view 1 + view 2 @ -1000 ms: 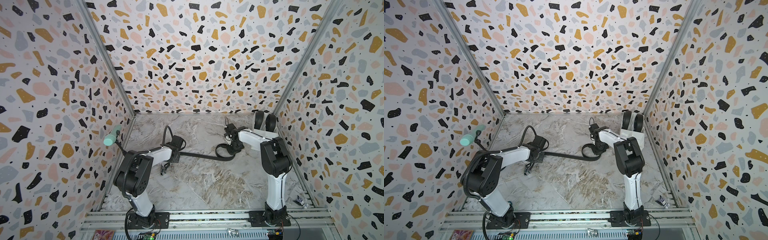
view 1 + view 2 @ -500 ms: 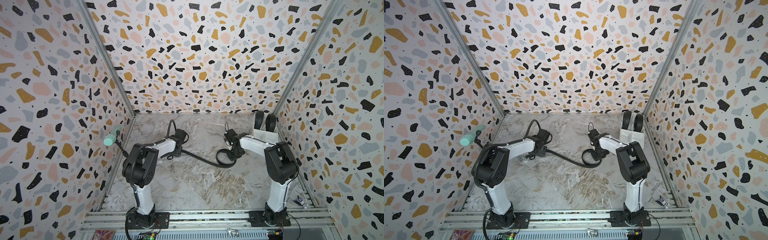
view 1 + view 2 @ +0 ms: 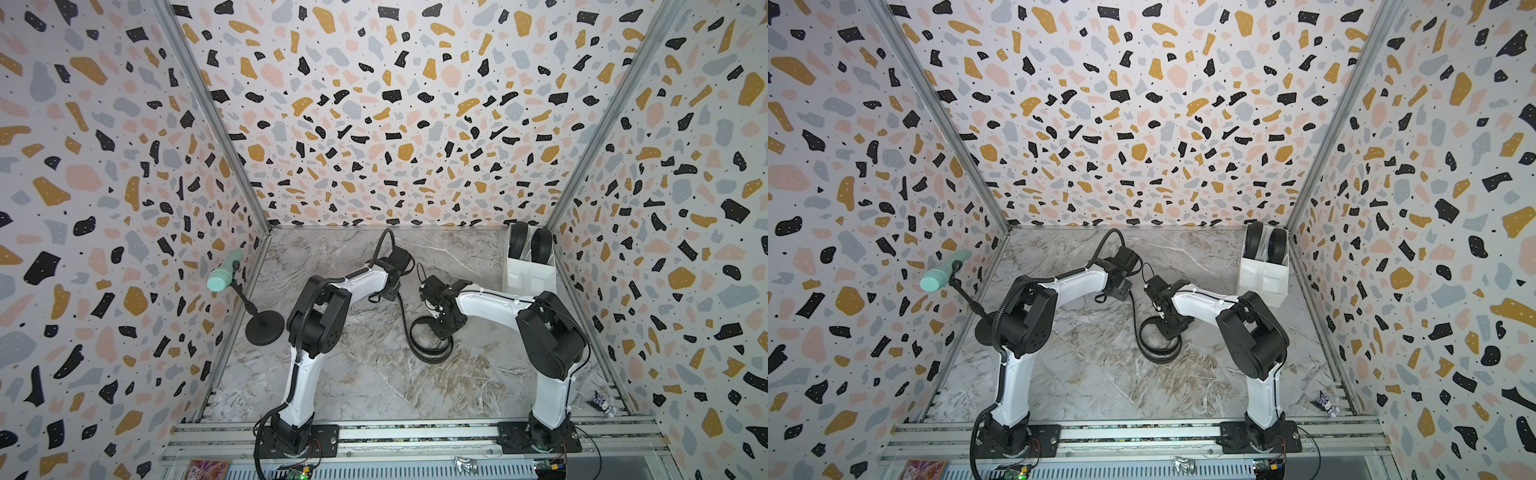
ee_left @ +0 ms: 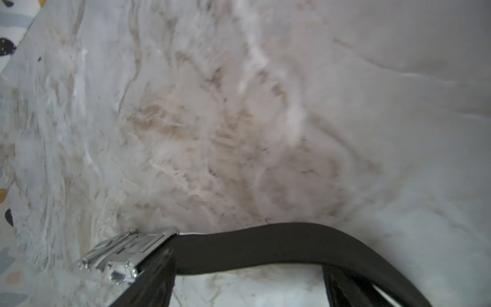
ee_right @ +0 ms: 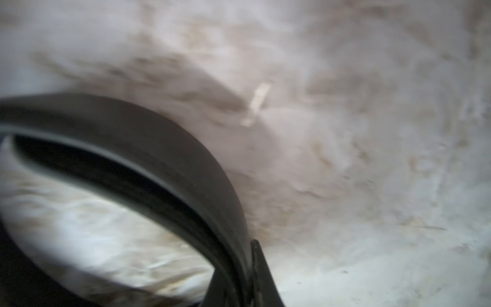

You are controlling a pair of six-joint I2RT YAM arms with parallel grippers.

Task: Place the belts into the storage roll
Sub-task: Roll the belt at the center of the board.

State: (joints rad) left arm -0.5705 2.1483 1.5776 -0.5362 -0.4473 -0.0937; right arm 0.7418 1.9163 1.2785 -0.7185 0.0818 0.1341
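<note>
Partly looped, the belt (image 3: 430, 358) runs lengthwise toward the back wall (image 3: 395, 124).

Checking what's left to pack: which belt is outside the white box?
The loosely coiled belt lying on the table; the other two stand rolled in the white box's far cells.

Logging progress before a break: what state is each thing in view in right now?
loose belt: on the table, partly looped, not boxed
left claw: open, by its buckle end
right claw: shut on loose belt
storage box: upright, front cells look empty
rolled belts: two, coiled, in its back cells
</note>
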